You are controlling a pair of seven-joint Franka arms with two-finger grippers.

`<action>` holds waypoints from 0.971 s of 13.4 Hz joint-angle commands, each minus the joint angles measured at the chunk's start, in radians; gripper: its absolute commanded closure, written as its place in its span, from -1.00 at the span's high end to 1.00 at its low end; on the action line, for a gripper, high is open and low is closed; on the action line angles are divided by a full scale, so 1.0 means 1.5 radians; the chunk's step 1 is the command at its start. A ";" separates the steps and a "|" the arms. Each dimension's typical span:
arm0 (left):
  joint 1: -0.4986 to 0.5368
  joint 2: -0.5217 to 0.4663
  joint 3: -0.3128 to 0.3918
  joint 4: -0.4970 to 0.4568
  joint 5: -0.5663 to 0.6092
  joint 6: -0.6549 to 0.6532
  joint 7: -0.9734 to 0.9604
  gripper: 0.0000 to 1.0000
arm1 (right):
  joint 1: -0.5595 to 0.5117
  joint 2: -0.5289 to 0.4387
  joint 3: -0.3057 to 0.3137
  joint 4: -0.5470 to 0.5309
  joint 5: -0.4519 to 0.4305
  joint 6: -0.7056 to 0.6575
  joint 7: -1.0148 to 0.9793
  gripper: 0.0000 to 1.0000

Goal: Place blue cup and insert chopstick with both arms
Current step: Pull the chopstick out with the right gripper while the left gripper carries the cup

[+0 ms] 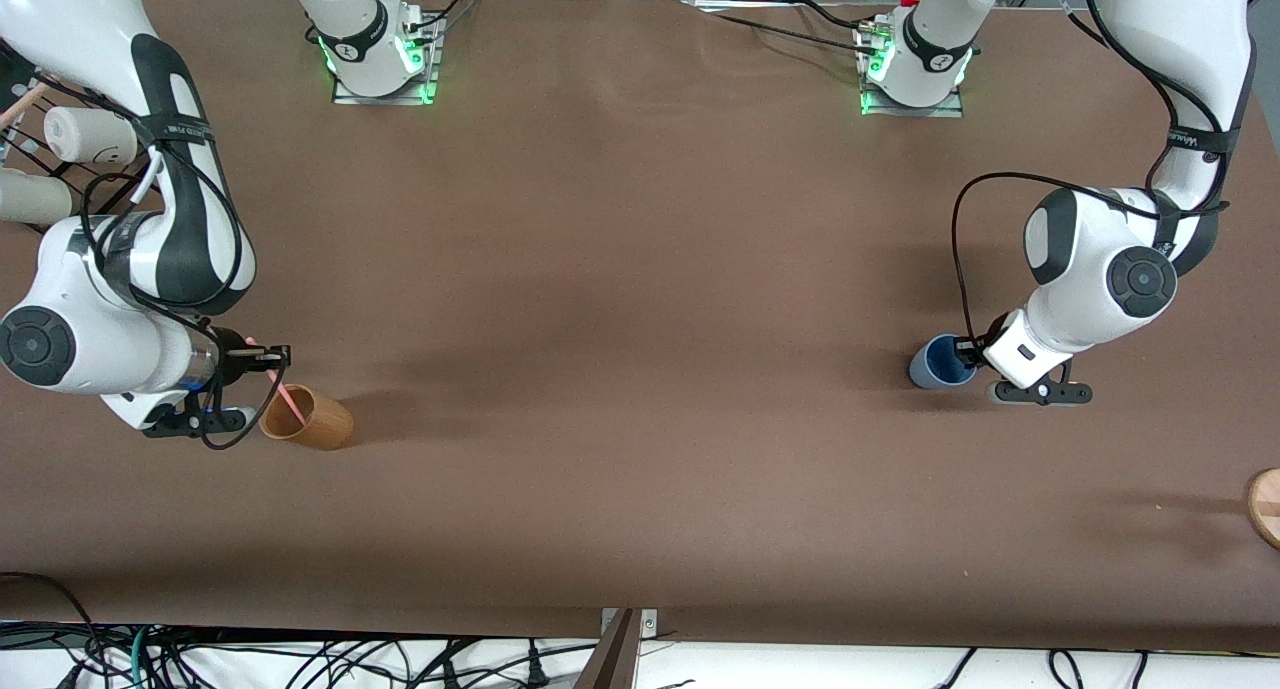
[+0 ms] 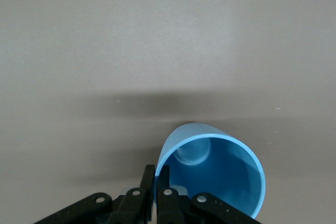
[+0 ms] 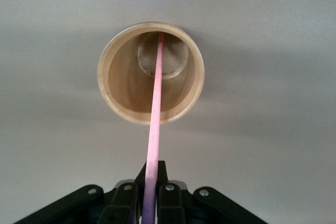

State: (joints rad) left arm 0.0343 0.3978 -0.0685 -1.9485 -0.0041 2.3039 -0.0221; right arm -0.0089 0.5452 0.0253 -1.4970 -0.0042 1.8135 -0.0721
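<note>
Two cups stand on the brown table (image 1: 620,299), one at each arm's end. At the right arm's end, the right gripper (image 3: 149,195) has its fingers pinched narrow on the upper end of the pink chopstick (image 3: 155,129). The stick's long axis slants down and away from the fingers, its lower tip pointing into the open mouth of the tan wooden cup (image 3: 151,72) and reaching the cup's bottom. In the front view the stick (image 1: 287,394) runs from the gripper (image 1: 262,359) down into that cup (image 1: 308,419), which stands just beside the gripper.

At the left arm's end, the blue cup (image 1: 940,362) stands upright on the table, mouth up. The left gripper (image 2: 156,184) has its fingers closed narrow on the cup's rim (image 2: 210,177), one finger inside the wall and one outside. In the front view this gripper (image 1: 968,354) sits at the cup's edge.
</note>
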 commanded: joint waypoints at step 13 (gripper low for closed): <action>-0.421 0.176 0.006 0.361 -0.059 -0.117 -0.355 -1.00 | 0.026 -0.056 0.011 0.247 0.061 -0.380 0.000 -1.00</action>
State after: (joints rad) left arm -0.5468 0.5586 -0.0843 -1.5514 -0.0881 2.1569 -0.4881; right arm 0.0292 0.4486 0.0399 -1.1533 0.0539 1.2661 -0.0721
